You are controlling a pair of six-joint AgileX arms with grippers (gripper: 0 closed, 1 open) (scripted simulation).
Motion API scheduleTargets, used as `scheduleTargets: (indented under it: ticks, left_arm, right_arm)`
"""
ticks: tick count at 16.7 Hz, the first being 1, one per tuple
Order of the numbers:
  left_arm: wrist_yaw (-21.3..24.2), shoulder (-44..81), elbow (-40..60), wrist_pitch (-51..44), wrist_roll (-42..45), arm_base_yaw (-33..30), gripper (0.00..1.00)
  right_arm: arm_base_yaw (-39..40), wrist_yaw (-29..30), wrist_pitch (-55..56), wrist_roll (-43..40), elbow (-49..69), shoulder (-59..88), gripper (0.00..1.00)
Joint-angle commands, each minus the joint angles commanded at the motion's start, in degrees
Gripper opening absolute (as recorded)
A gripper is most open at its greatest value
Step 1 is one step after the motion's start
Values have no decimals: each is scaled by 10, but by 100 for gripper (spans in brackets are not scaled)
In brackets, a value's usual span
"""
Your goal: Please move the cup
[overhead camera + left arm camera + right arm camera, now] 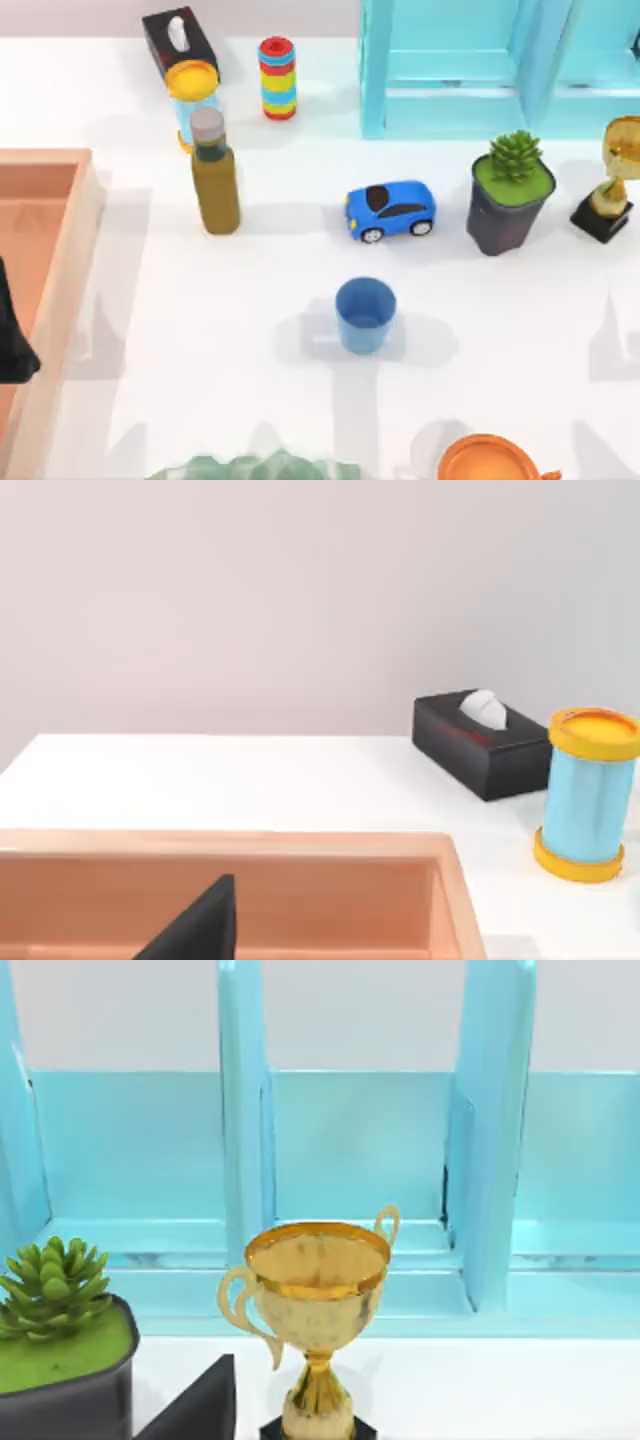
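The smooth, tapered blue cup (365, 314) stands upright on the glossy white counter (200, 330), just below the rounded toy car (390, 210); I cannot tell either claw's state.

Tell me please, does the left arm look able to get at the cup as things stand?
Probably yes: the cup stands upright in open table, apart from the toy car behind it, with nothing between it and the table's left side.
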Motion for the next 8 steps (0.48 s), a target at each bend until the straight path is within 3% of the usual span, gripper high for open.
scheduleTargets:
  ticks: [4, 8]
  left_arm:
    - [0, 0, 0, 0, 0, 0, 100]
    - [0, 0, 0, 0, 0, 0, 100]
  right_arm:
    - [8, 0, -15, 8, 17, 18, 100]
    - [52, 0, -101, 53, 124, 126, 100]
